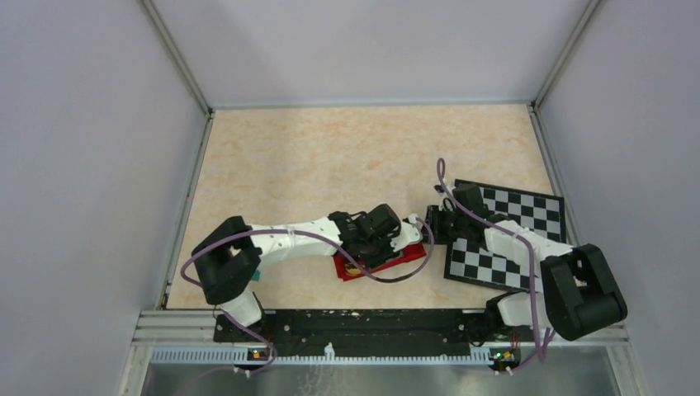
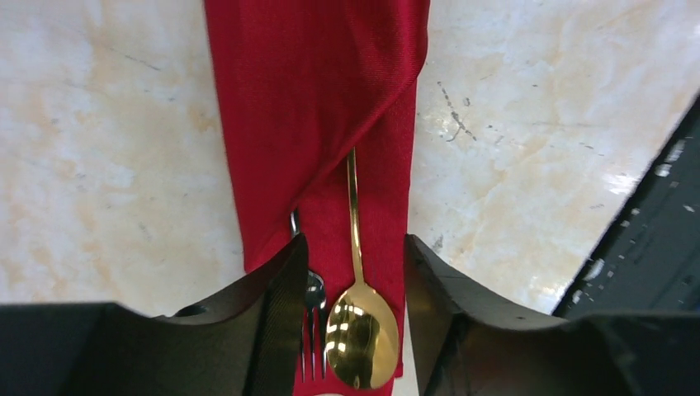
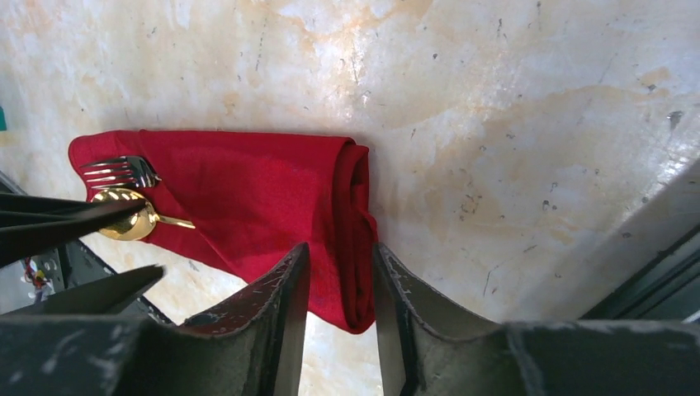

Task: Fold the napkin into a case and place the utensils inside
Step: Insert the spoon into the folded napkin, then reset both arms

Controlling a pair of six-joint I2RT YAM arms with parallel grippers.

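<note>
The red napkin (image 2: 314, 99) lies folded into a narrow case (image 1: 409, 257) on the marbled table. Tucked under its diagonal flap are a gold spoon (image 2: 361, 330) and a dark fork (image 2: 312, 330), their heads sticking out. My left gripper (image 2: 355, 241) is open and low over those heads, one finger on each side, gripping nothing. At the case's other, folded end (image 3: 355, 214), my right gripper (image 3: 340, 247) is open with the thick fold showing between its fingers. The spoon (image 3: 132, 223) and fork (image 3: 124, 171) also show in the right wrist view.
A black-and-white chequered mat (image 1: 528, 214) lies at the right under the right arm. A small teal block (image 1: 257, 274) sits by the left arm's base. The black rail (image 1: 355, 322) runs along the near edge, and walls enclose the table.
</note>
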